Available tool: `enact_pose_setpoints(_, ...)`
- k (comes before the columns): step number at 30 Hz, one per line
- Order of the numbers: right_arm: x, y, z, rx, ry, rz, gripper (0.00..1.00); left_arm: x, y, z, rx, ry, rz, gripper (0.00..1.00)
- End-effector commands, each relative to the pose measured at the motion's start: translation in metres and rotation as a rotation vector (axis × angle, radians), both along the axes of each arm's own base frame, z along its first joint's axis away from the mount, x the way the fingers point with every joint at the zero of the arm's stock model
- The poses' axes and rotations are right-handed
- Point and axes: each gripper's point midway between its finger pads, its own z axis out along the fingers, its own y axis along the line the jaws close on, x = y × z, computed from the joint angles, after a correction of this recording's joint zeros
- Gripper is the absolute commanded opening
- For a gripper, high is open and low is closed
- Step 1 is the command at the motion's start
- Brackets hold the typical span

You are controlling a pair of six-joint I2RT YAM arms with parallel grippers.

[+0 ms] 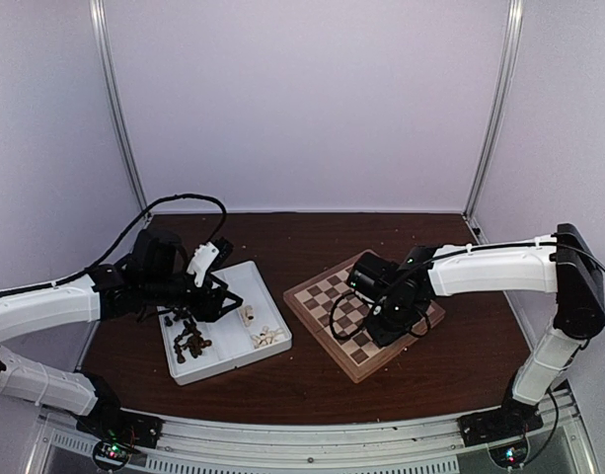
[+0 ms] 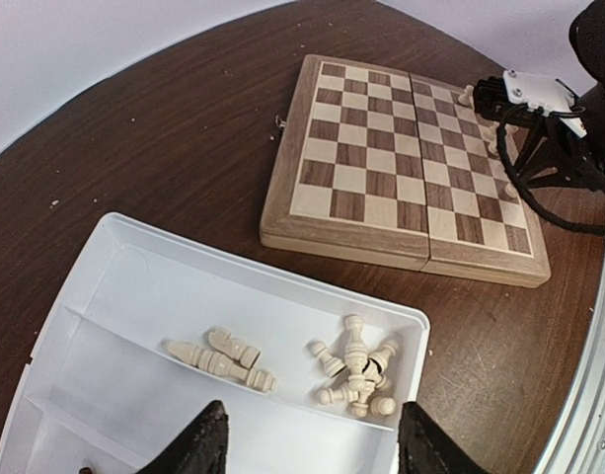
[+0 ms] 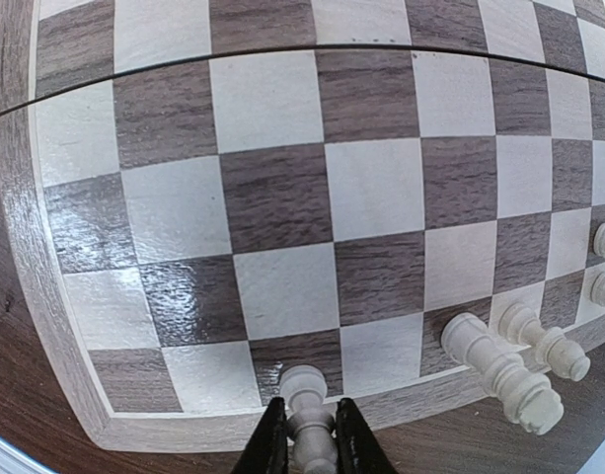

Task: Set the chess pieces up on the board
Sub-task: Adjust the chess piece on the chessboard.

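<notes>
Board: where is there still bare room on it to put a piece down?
Most of the board is bare: its whole middle and the side facing the tray. It is crowded only along the edge row by the right pincer, which grips a white piece, with more pieces beside it.

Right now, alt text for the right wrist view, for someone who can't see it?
The right gripper is shut on a cream-white chess piece at the edge row of the board. Two more cream pieces lie tipped over, to its right in the picture.
</notes>
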Motion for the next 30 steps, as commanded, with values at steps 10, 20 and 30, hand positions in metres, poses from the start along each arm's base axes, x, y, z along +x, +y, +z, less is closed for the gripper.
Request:
enact_pose_setpoints(10,0.009,0.01,0.009,0.025,-0.036,-0.012,0.17,0.003,-0.002,0.006,-0.025,-0.021,0.0,0.58)
enact_pose_setpoints(20,0.01,0.011,0.008,0.023,-0.037,-0.009,0.17,0.002,-0.002,0.007,-0.025,-0.023,0.001,0.58)
enact_pose_setpoints(30,0.016,0.011,0.025,0.03,-0.079,0.003,0.58,0.004,-0.001,0.005,-0.019,-0.02,0.007,0.63)
